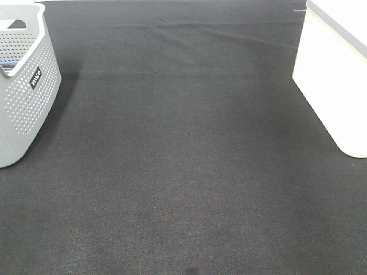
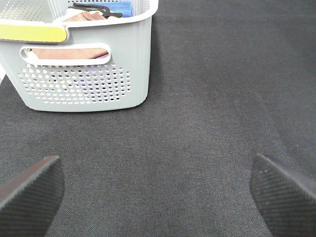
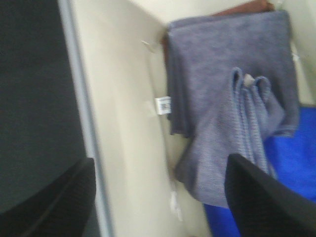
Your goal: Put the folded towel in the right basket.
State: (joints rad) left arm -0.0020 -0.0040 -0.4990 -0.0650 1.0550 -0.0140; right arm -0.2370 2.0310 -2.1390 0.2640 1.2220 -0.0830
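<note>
Apparently grey towel (image 3: 224,94) atop blue cloth (image 3: 291,173)

R gripper (image 3: 159,165) is hanging over the basket (image 3: 123,123) edge w/ dark fingers (image 3: 54,197) spread wide. A folded grey-lilac towel (image 3: 227,98) is lying inside against the cream wall, overlapping a blue cloth (image 3: 291,168) & a brown cloth (image 3: 247,7). A white tag (image 3: 163,105) is sticking out at the towel's edge. Dark mat (image 3: 29,74) is showing beyond the grey rim (image 3: 74,74). Pic is slightly blurry.

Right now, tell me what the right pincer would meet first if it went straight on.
Probably the grey towel lying in the white basket; the open right pincer points at its edge beside the basket's wall. Depth is unclear in the blurred view.
</note>
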